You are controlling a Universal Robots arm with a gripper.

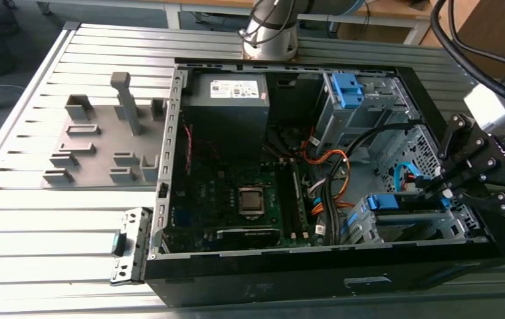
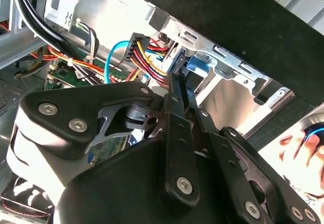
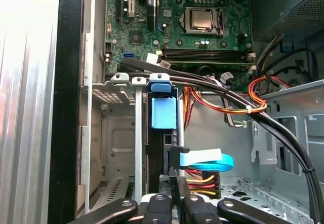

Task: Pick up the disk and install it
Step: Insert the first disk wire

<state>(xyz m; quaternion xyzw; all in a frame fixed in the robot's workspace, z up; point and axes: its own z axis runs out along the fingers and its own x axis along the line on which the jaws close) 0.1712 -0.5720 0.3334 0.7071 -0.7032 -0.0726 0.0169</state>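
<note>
- Your disk [image 3: 163, 113] stands on its edge in the metal cage [image 3: 109, 96], in the corner of the open computer case [image 1: 262, 282] at the exterior view's right.
- Your pincer [image 2: 178, 77] is closed, tips at the disk's blue frame.
- The case lies on the slatted desk [image 1: 58, 219].

one open computer case [image 1: 262, 282]: one motherboard [image 1: 226, 193], one processor socket [image 1: 252, 199], one grey power-supply box [image 1: 234, 100] at twelve o'clock. two blue caddy pieces (both in metal cages): a bracket [image 1: 345, 90] at one o'clock, the disk [image 1: 385, 203] at four. one gripper [image 1: 430, 193].
</note>
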